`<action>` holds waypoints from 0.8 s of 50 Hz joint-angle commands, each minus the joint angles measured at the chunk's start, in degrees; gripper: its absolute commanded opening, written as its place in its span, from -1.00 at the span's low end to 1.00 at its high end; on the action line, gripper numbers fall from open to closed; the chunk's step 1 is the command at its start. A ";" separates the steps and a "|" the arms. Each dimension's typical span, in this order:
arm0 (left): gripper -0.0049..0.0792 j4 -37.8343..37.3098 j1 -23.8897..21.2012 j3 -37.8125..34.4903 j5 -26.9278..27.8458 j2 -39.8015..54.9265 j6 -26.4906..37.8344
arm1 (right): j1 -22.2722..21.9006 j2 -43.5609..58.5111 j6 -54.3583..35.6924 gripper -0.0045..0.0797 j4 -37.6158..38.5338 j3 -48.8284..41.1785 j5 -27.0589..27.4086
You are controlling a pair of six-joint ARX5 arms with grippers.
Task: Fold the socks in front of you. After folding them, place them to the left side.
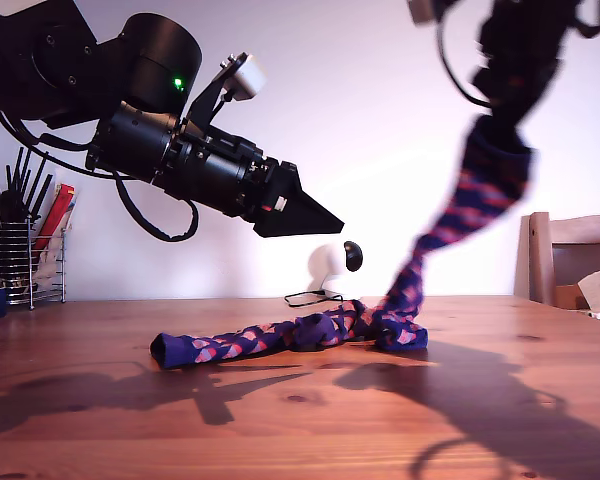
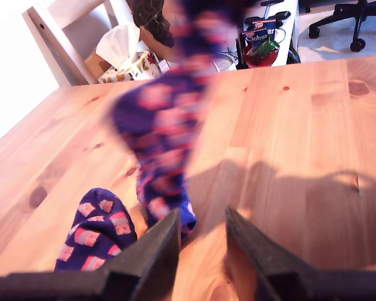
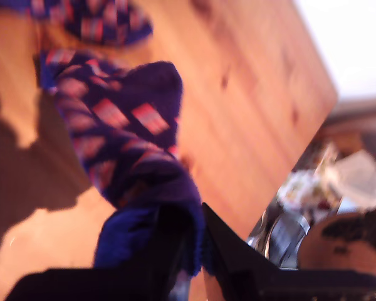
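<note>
One sock (image 1: 250, 345), navy-purple with pink-red blocks, lies stretched across the wooden table (image 1: 300, 430). The other sock (image 1: 475, 195) hangs from my second gripper (image 1: 505, 95), high at the exterior view's right, and its lower end rests on the table beside the first. In the second wrist view my second gripper (image 3: 191, 219) is shut on this sock's cuff (image 3: 131, 132). My first gripper (image 1: 332, 222) hovers open above the lying sock, holding nothing. The first wrist view shows its jaws (image 2: 202, 216) apart over the table, the lying sock's end (image 2: 97, 232) beside them and the hanging sock (image 2: 166, 125) blurred beyond.
A wire rack of utensils (image 1: 20, 240) stands at the exterior view's left. A white round device (image 1: 328, 266) with a cable sits at the table's back. At the exterior view's right is a wooden chair (image 1: 570, 255), with a tissue box (image 2: 128, 53) near it.
</note>
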 commanded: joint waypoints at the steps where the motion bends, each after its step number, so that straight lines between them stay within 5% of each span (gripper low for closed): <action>1: -0.41 0.81 0.07 0.35 0.13 1.36 -0.33 | 0.24 -1.95 1.11 -0.92 -1.33 -0.28 0.22; 25: -0.41 3.63 -0.61 8.39 1.27 10.69 -8.09 | 3.41 -5.16 11.32 -0.92 -16.96 -0.31 -7.91; 40: -0.48 -2.97 -1.77 18.43 4.81 17.20 -12.98 | 4.59 -4.92 15.76 -0.92 -23.61 -0.46 -14.40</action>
